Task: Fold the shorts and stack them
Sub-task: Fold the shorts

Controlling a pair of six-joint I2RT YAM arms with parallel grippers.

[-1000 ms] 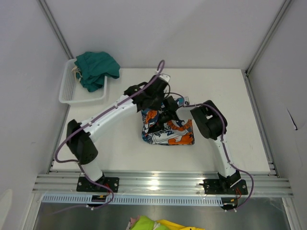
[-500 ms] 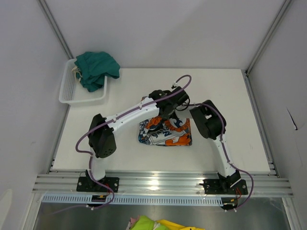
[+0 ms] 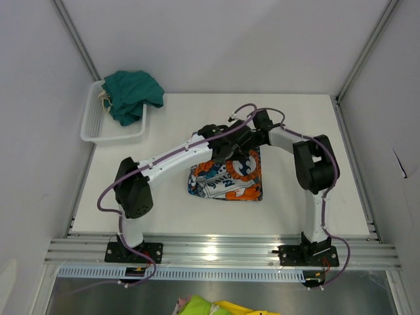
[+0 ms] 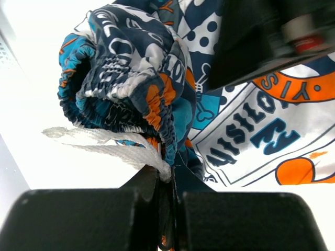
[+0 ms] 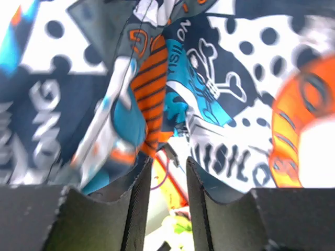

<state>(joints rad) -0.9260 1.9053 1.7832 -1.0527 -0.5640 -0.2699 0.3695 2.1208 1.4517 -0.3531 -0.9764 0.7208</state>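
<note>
Two pairs showing. Patchwork shorts (image 3: 226,182) lying bunched at middle of table (image 3: 341,197), long axis running roughly left-right, far-left part rising toward left gripper. Left gripper (image 4: 167,183) pinching elastic waistband (image 4: 157,104), jaws closed tight on it, white drawstring (image 4: 99,144) trailing out beside it. Right gripper (image 5: 166,170) sitting close against print, fingers (image 5: 133,204) standing narrowly apart; whether gripping fabric, cannot tell. Teal shorts (image 3: 133,94) lying heaped over far end of basket (image 3: 92,131) by far-left table corner, well apart from patchwork pair.

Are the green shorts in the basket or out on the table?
In: the green shorts lie bunched, unfolded, at the far end of the basket, spilling past its rim.
</note>
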